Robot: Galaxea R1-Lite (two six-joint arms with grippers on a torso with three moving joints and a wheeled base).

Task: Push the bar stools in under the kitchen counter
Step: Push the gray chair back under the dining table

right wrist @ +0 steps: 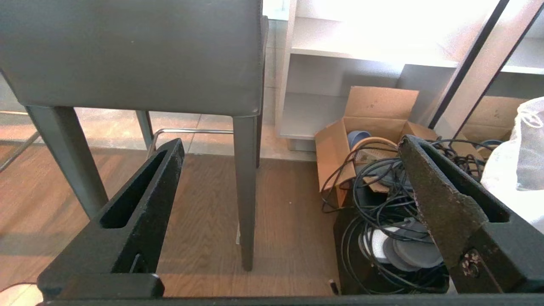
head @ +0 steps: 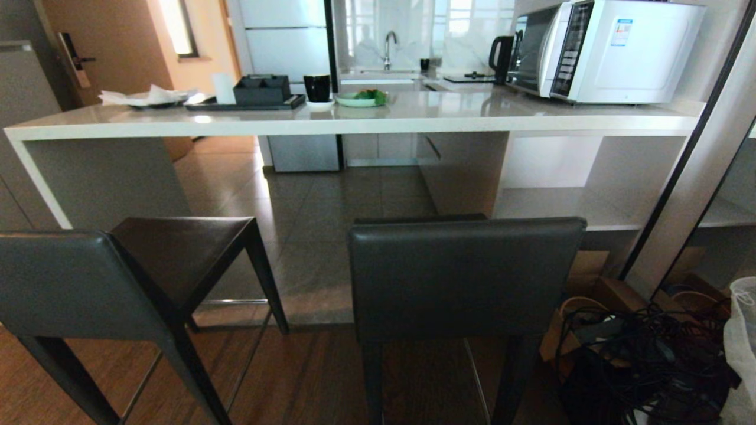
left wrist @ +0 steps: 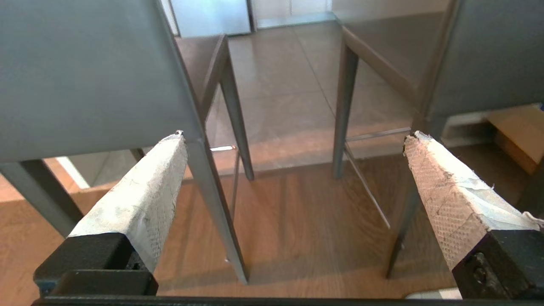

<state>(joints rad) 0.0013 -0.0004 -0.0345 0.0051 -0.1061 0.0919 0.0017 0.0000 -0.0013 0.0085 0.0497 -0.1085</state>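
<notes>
Two dark grey bar stools stand on the floor in front of the kitchen counter, backrests toward me. The left stool is turned at an angle; the right stool faces the counter squarely. Neither arm shows in the head view. My left gripper is open and low, looking at the gap between the left stool and the right stool. My right gripper is open too, low behind the right stool, near its right rear leg. Nothing sits between either pair of fingers.
A tangle of black cables and open cardboard boxes lie on the floor right of the right stool, beside a white bag. White shelves fill the counter's right end. A microwave, tray and cups stand on top.
</notes>
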